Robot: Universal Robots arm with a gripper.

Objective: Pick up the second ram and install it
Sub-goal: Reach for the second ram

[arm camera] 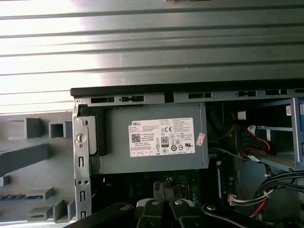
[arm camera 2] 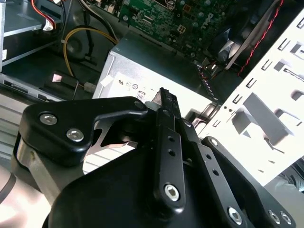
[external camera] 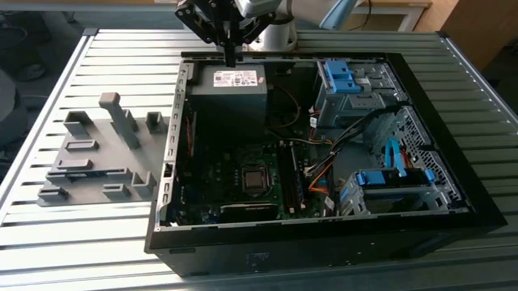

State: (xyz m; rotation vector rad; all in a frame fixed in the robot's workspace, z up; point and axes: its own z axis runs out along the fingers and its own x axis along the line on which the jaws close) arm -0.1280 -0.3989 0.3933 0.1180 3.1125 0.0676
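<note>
light: bright daylight | glare: table slats (arm camera: 142, 42) | shadow: case interior (external camera: 235, 133) dim

At upper centre I see my gripper (external camera: 230, 59), fingers together, above the power supply (external camera: 230, 97) of the open computer case (external camera: 324, 242).

The long, thin, dark blue-green circuit-board stick (external camera: 79, 175) lies untouched in a slot of the grey plastic holder tray (external camera: 99, 159), towards the exterior view's left.
</note>
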